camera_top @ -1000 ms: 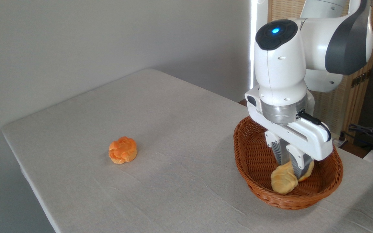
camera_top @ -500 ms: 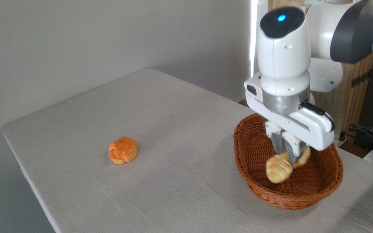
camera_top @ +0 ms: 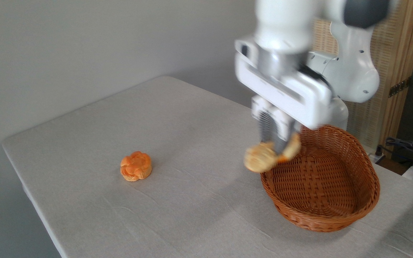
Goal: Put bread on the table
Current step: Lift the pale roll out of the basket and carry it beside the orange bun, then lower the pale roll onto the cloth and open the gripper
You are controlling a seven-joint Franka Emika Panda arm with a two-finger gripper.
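Observation:
The pale golden braided bread (camera_top: 260, 159) hangs in the air over the left rim of the brown wicker basket (camera_top: 335, 215), tilted with its left end lower. My gripper (camera_top: 278, 145) is shut on the loaf near its middle, fingers pointing down. Motion blur smears the arm and the loaf. The light grey cloth table (camera_top: 177, 136) spreads below and to the left.
A small orange flower-shaped bun (camera_top: 136, 166) lies on the table at the left. The wicker basket has nothing in it. A wooden screen (camera_top: 389, 71) stands behind the arm and cables (camera_top: 407, 145) lie at the far right.
My gripper has lifted the bread out of the basket and carried it up and to the left, to above the basket's left rim.

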